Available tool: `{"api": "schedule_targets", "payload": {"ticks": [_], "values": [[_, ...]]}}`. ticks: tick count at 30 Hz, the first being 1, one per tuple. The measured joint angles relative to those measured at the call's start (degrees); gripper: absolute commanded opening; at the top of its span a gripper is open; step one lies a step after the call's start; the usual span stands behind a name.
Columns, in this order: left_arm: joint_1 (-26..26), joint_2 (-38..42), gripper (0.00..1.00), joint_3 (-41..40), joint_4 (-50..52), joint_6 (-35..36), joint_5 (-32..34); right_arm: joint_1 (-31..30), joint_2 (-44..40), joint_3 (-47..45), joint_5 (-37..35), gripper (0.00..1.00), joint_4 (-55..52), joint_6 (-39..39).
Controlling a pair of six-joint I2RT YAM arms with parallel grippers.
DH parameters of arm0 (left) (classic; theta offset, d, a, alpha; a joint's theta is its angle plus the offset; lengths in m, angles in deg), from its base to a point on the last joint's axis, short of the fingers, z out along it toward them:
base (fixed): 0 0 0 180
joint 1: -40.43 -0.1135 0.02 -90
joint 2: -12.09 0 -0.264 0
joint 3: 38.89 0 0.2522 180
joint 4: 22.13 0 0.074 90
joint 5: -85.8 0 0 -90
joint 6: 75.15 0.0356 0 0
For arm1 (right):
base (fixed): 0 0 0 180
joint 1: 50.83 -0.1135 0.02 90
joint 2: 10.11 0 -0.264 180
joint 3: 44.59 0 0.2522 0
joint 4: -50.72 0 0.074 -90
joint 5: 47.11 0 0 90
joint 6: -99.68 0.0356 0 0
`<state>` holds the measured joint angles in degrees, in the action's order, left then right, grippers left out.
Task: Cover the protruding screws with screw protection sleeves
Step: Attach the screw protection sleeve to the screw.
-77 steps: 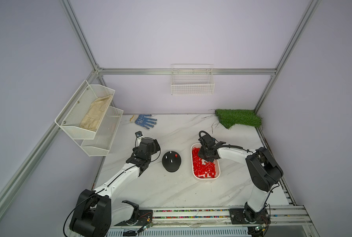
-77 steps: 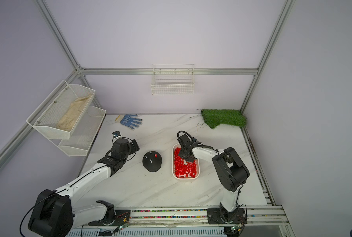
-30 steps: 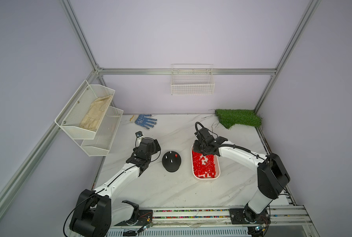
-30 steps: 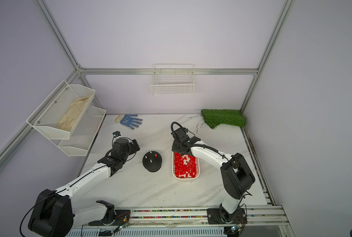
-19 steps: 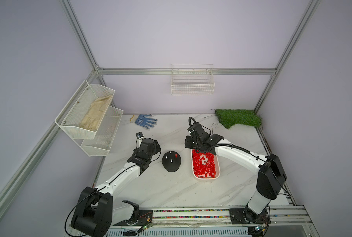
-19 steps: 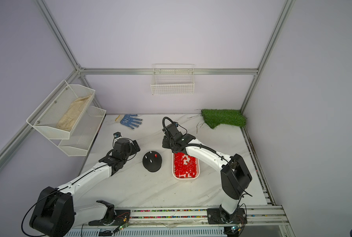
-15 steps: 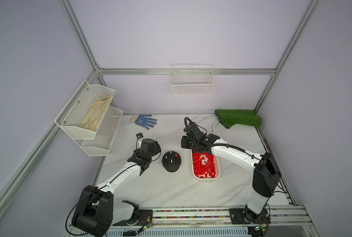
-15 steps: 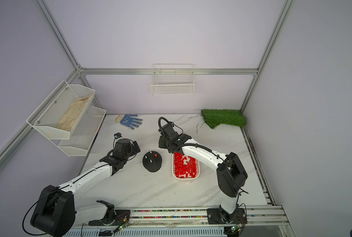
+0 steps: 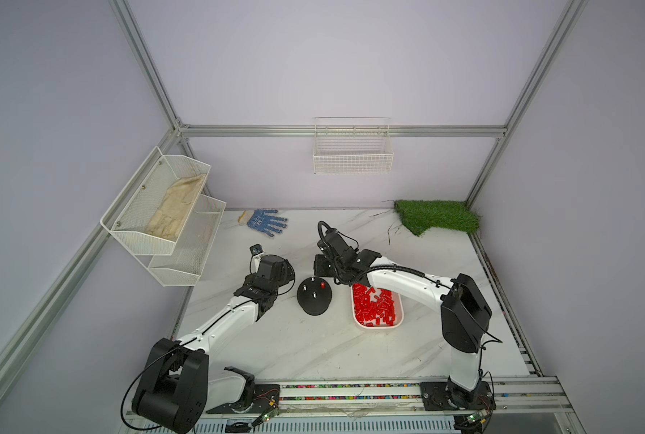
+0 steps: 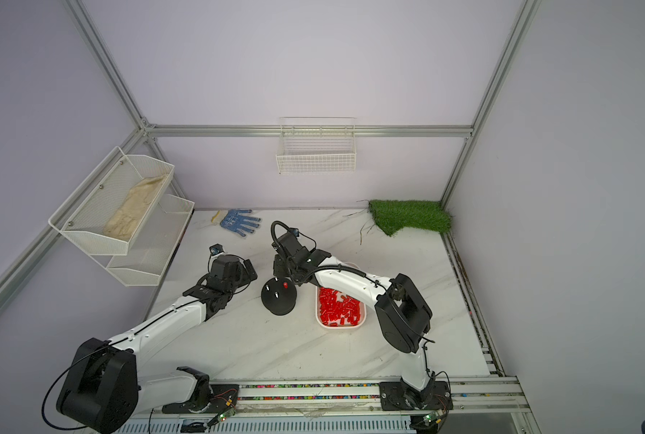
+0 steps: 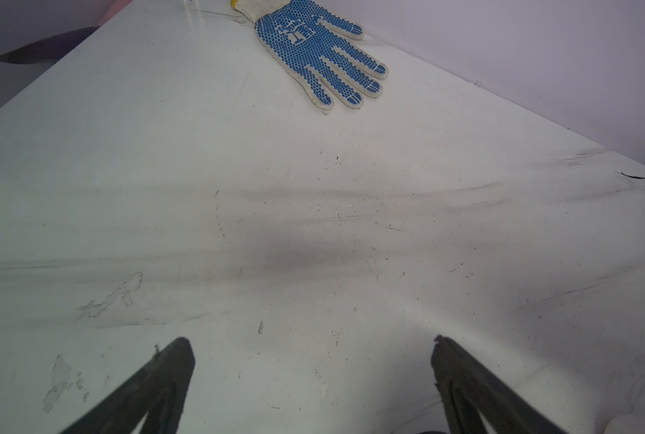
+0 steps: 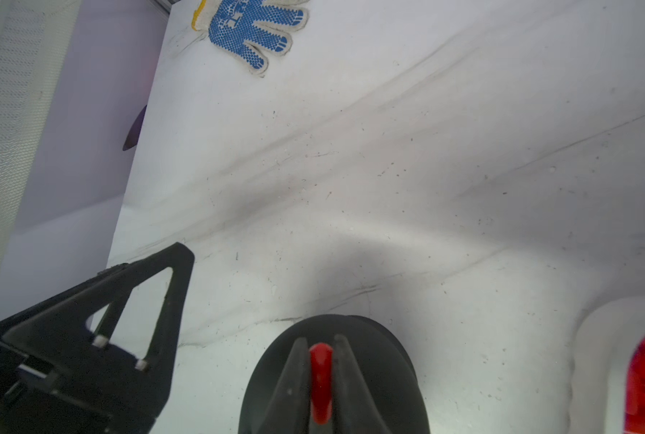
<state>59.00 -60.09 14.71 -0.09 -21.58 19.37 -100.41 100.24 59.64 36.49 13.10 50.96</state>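
The black domed base [image 9: 314,304] stands mid-table in both top views. Three bare protruding screws [image 9: 305,288] rise from it, and a red sleeve [image 9: 322,285] caps a further one. My right gripper [image 12: 321,347] is shut on another red screw protection sleeve [image 12: 321,375], held over the base [image 12: 373,360] at its far side; in both top views its fingertips are hidden under the wrist [image 10: 287,259]. Several more sleeves [image 9: 375,306] fill the white tray [image 9: 401,312] right of the base. My left gripper [image 11: 313,347] is open with nothing in it, just left of the base [image 10: 277,304].
A blue-dotted glove [image 9: 266,221] lies at the back of the table. Green turf [image 9: 437,218] fills the back right corner. Wire shelves [image 9: 163,210] hang on the left wall and a wire basket [image 9: 353,150] on the back wall. My left gripper's finger [image 12: 155,300] stands close beside the base.
My right gripper has lifted out of the tray and swung left to the far side of the base, carrying a red sleeve. The left arm has barely moved.
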Motion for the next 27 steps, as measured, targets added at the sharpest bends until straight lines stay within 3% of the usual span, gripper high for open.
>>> {"api": "schedule_targets", "payload": {"ticks": [27], "values": [[0.0,0.0,1.0,0.0,0.0,0.0,0.0,-1.7,2.5,2.3,1.7,0.15,0.8,0.0]]}}
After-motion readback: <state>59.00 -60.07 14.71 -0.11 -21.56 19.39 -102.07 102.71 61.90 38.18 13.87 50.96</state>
